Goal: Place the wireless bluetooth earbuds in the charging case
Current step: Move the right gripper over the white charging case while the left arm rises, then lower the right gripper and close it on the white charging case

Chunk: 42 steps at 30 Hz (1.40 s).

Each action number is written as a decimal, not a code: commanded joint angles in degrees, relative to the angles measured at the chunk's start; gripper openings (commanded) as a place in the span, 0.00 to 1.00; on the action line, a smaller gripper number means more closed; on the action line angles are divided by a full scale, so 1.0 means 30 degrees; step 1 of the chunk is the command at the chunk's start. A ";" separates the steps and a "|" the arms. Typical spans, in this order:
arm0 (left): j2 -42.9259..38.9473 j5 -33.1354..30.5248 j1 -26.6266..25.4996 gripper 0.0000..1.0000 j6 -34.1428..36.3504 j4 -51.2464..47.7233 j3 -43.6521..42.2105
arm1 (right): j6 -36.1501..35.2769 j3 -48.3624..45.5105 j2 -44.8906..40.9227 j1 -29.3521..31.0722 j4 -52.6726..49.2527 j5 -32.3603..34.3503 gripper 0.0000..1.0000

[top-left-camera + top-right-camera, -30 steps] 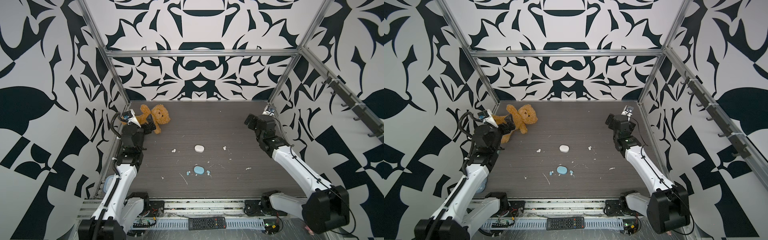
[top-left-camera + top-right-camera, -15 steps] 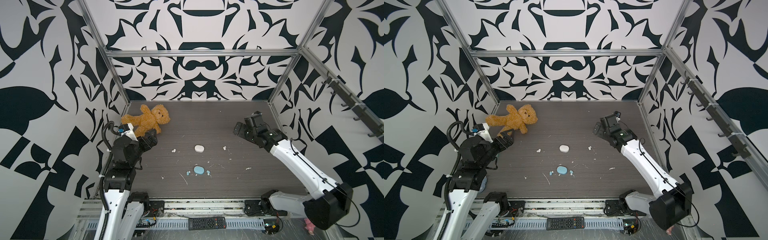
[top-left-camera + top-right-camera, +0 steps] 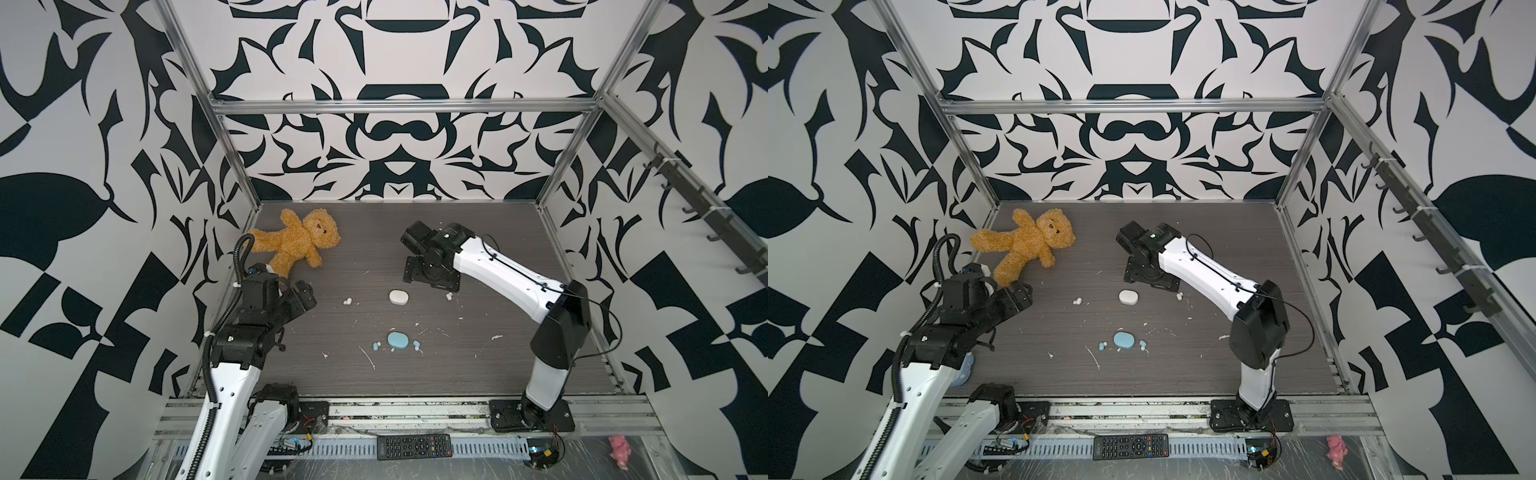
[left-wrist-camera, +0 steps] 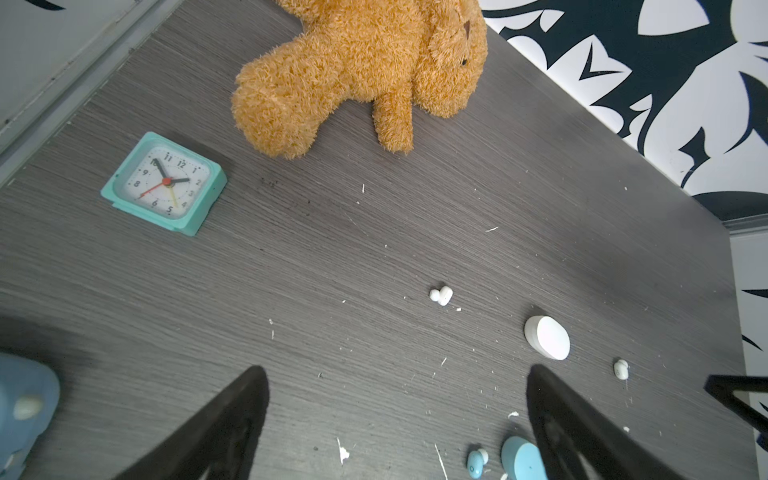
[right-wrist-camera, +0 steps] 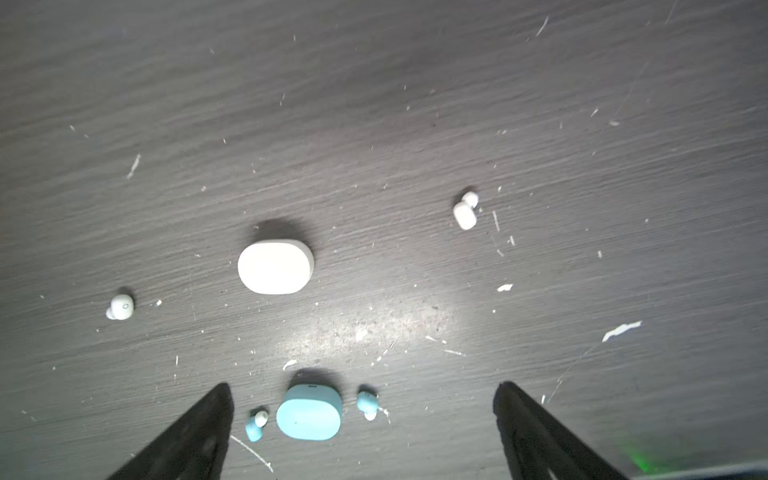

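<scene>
Patterned black-and-white walls box in a dark wood-grain desk scuffed with white flecks.

Both top views:
- White case sits mid-desk, closed. One white earbud lies to its left and a second white earbud to its right, both apart from it.
- Blue case sits nearer the front edge, closed. A blue earbud lies just beside it on the left and another blue earbud just beside it on the right.
- All four lie on the desk, outside the cases.
- Teddy bear lies in the back left corner.
- Left pincer hangs near the bear's foot, left of the earbuds, holding nothing.
- Right pincer points down just behind the white case, close to the right-hand white earbud, touching neither.
- Remote and a small pink toy lie off the desk, by the front rail.

Left wrist view:
- Left pincer is spread wide over bare desk.
- Teal alarm clock sits near the bear's leg, apart from it.
- One finger covers part of the blue case.
- Blurred blue thing at the frame edge, cannot tell what.

Right wrist view:
- Right pincer is wide and empty.
- The blue case and both blue earbuds show between its fingers, with the white case beyond.
</scene>
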 commanded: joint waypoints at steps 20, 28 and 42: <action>0.1267 -0.0042 -0.0627 0.99 -0.0495 -0.0895 0.0415 | -0.2208 0.6923 0.7595 0.0268 -0.2244 -0.4442 0.99; 0.1591 -0.0042 -0.0744 0.99 -0.0552 -0.1400 0.0443 | -0.2733 0.7174 0.8679 0.0279 -0.1765 -0.4794 0.90; 0.1681 0.0054 -0.0742 0.99 -0.0581 -0.1393 0.0415 | -0.2841 0.7305 0.9293 0.0279 -0.1105 -0.4119 0.80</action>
